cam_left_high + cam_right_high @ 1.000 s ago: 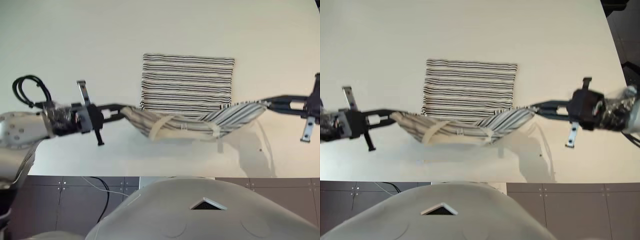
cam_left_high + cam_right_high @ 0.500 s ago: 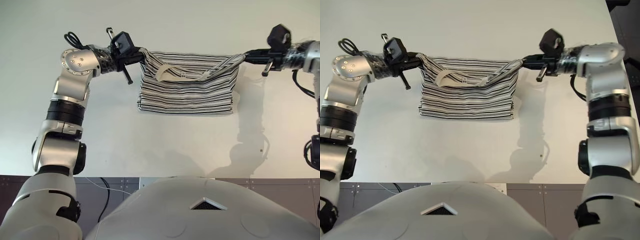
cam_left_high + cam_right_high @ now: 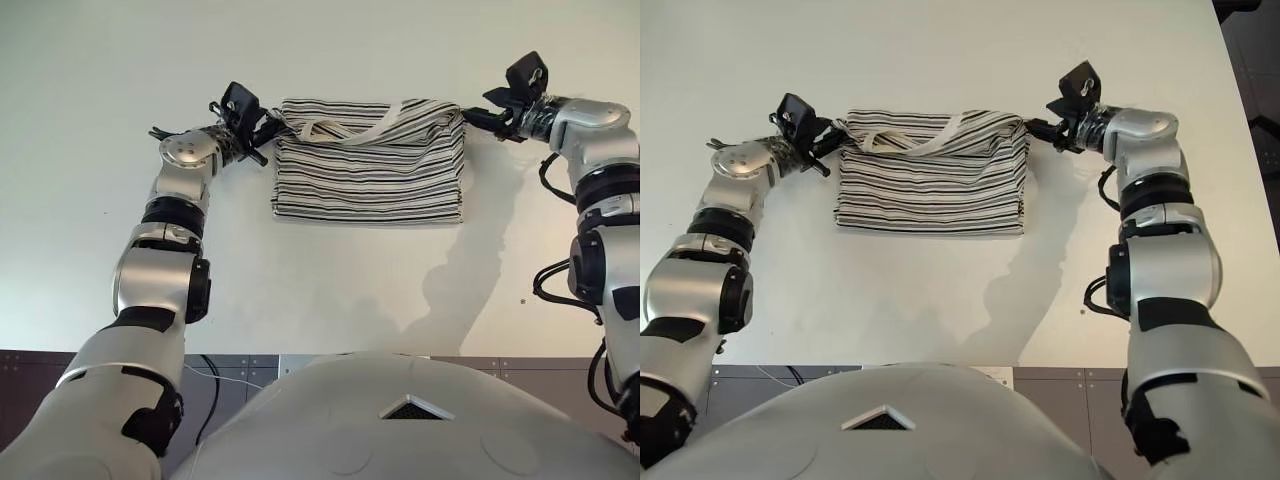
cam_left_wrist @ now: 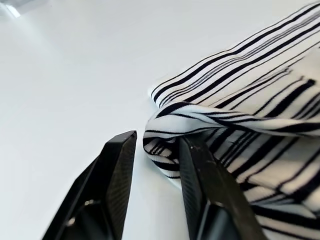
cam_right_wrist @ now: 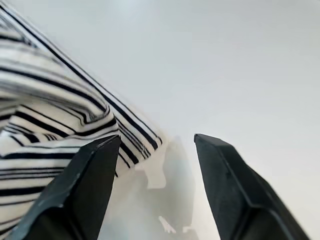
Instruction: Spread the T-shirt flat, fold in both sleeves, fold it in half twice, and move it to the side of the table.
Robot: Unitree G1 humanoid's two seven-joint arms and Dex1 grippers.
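- Standing apart with nothing clamped, the two fingers of the left gripper (image 4: pixel 159 140) frame a rumpled corner of the T-shirt (image 3: pixel 370 170). The cloth sits right at the fingertips but is not squeezed.
- The right gripper (image 5: pixel 157 140) is spread wider, and the shirt's other far corner lies beside one finger, just short of the gap.
- Both arms stretch out over the table (image 3: pixel 300 300), one gripper at each far corner of the garment.
- The shirt lies as a compact striped rectangle on the far middle of the table, several layers deep. A pale band (image 3: pixel 385 122) loops loosely along its far edge, where the top layer is somewhat puckered.
- No sleeve sticks out, so the spreading and the sleeve folds look done, and at least one halving seems laid down.
- Whether this is the first or the second halving cannot be told from the layers.
- Left, on that reading, are perhaps one more fold, some smoothing of the far edge, and the move to the table's side, since the bundle sits centrally.
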